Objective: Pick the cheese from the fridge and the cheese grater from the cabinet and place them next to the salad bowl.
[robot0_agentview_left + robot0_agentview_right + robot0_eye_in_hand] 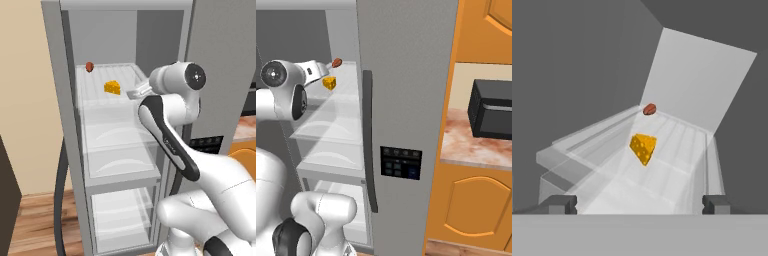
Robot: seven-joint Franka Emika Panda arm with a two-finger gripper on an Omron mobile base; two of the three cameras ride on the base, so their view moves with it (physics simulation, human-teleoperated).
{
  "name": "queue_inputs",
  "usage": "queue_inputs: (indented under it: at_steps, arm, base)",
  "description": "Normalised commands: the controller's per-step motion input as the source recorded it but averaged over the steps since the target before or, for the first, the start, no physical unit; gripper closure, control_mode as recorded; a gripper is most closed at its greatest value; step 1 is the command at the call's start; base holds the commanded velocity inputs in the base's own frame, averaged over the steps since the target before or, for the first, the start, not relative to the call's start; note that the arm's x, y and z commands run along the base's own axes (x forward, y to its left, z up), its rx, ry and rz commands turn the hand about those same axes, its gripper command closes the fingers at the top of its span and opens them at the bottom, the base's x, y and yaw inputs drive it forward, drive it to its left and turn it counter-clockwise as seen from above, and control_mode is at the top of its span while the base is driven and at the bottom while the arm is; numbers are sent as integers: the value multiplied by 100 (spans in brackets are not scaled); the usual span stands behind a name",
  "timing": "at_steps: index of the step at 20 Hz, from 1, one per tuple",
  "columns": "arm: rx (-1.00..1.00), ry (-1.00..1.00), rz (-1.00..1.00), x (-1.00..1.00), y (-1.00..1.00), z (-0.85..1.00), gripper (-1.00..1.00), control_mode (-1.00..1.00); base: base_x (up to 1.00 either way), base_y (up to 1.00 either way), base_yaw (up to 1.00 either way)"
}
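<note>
Grey walls and clear shelves meet me in the left base view: the fridge [60,125] stands open, and I count one cheese [112,87] wedge on its top shelf [95,92], with one small reddish-brown round item [89,66] behind it near the back wall. Two clear drawers sit below that shelf and a lower compartment under them. My arm's wrist reaches in at shelf height just right of the cheese; from here I cannot make out how the fingers stand.

From the right base view I get what the left one shows only in part: the outside of the fridge door [401,125] with its long dark handle [370,145] and a dark control panel [401,162] whose markings are too small for me to read. Further right are orange cabinetry [471,210], a mottled counter [476,145] and one black microwave [491,110] on it. The cheese [329,83] and the round item [336,62] show past the wrist.

Through the hand view I look along the shelf [677,150]. The pincer [640,204] has its two tips spread wide apart and nothing between them. The cheese [643,148] lies ahead, apart from both tips, holes facing me, and the round item [649,109] sits beyond it at the shelf's far end. No writing that I can read anywhere.
</note>
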Motion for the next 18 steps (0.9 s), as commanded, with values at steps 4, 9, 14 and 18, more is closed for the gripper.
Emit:
queue_inputs:
  at_steps: [4,9,14,18]
  arm:
    - [0,0,0,38,0,-11,-100,-100]
    - [0,6,-2,26,0,-17,-100,-100]
    - [0,5,-1,24,8,-2,-100,-100]
    - [0,0,-2,24,11,-1,-100,-100]
  base:
    - [0,0,0]
    - [0,0,0]
    - [0,0,0]
    - [0,0,0]
